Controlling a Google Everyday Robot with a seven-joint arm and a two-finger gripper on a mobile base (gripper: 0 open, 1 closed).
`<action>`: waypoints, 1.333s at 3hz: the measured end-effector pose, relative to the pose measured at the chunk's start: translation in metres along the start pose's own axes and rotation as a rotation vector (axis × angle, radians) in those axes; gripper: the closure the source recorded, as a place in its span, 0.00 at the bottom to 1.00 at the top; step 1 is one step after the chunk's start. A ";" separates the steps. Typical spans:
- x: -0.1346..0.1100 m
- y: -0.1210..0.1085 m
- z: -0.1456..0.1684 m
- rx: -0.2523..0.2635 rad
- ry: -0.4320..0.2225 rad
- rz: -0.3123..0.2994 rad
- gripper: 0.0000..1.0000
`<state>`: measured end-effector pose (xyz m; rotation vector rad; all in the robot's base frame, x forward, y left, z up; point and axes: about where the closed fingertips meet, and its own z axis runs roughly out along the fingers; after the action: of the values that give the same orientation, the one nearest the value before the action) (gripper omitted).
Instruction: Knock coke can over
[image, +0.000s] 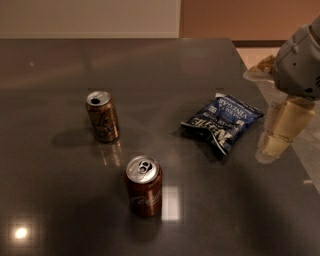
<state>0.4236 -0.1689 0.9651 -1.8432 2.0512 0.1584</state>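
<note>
The coke can (143, 186) is dark red with white script and a silver top. It stands upright on the dark table (210, 220), near the front middle. A gold-tan can (103, 116) stands upright behind it to the left. My gripper (280, 131) hangs at the right edge of the view, over the table's right edge. It is well to the right of the coke can, apart from it, and holds nothing that I can see.
A blue chip bag (222, 121) lies flat right of centre, between the cans and the gripper. The table's right edge (280, 135) runs diagonally past the gripper, with pale floor beyond. A wall stands behind the far edge.
</note>
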 end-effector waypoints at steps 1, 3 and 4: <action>-0.025 0.028 0.018 -0.082 -0.119 -0.071 0.00; -0.077 0.071 0.067 -0.161 -0.324 -0.117 0.00; -0.104 0.080 0.094 -0.202 -0.420 -0.111 0.00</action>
<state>0.3717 -0.0303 0.9018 -1.8403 1.6898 0.6825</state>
